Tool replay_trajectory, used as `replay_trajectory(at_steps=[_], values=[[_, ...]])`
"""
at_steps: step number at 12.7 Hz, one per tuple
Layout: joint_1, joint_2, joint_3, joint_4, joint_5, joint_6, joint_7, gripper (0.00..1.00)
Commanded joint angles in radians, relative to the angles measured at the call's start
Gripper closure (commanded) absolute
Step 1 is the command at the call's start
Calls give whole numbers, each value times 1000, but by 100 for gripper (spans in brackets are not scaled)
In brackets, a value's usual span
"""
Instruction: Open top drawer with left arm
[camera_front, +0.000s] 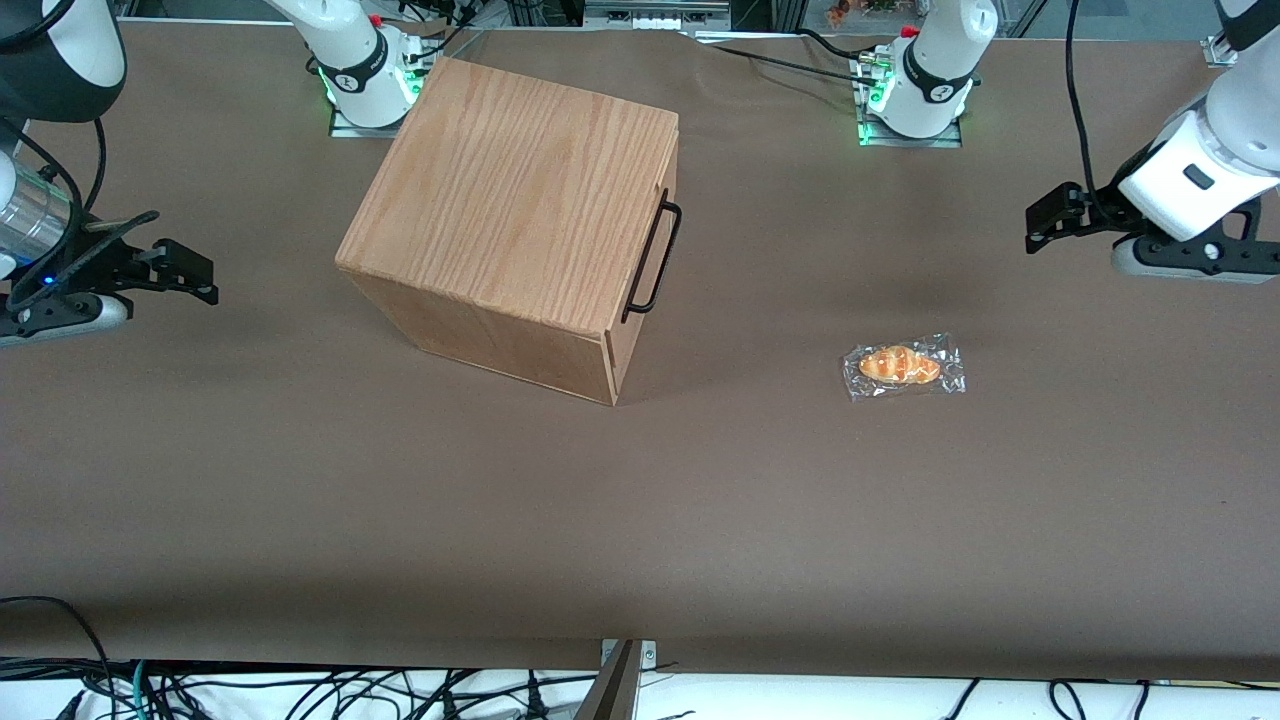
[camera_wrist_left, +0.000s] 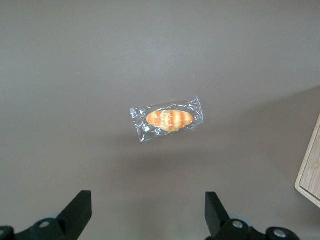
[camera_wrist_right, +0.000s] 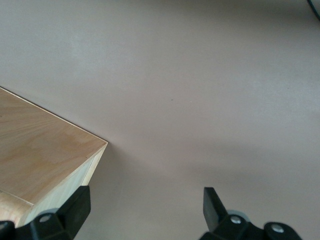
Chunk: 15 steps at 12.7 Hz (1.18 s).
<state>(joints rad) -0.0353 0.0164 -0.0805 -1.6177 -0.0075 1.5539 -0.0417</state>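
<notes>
Brown table (camera_front: 700, 500); left arm (camera_front: 1195, 170) raised, pincer (camera_wrist_left: 147, 212) spread.

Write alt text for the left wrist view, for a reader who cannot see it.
The left arm's open tool hangs above a brown table, over a wrapped bread roll. A corner of the wooden cabinet shows at the edge.

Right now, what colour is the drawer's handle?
Black, on the shut top drawer; clearest in the front view. The open gripper hangs well away.

White left arm (camera_front: 1195, 165), black tool (camera_front: 1045, 215)
</notes>
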Motion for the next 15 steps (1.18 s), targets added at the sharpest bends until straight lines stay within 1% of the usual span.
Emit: replay_trajectory(at_steps=[1,3,4,5,6,7,9,10,12,13,15], values=[[-43,31,-28,42,-22,-25,23,0],[-115,92,-38,45,-23,-20,28,0],[-159,135,-38,67,-50,-15,22,0],[-194,183,-38,103,-61,-15,19,0],[-221,226,-39,149,-102,-15,13,0],[-256,259,-38,182,-164,-15,5,0],[-281,312,-39,188,-271,4,-44,0],[-310,326,-38,188,-297,53,-67,0],[-378,362,-38,186,-321,159,-142,0],[-417,378,-38,183,-313,191,-194,0],[-457,401,-36,174,-310,216,-213,0]])
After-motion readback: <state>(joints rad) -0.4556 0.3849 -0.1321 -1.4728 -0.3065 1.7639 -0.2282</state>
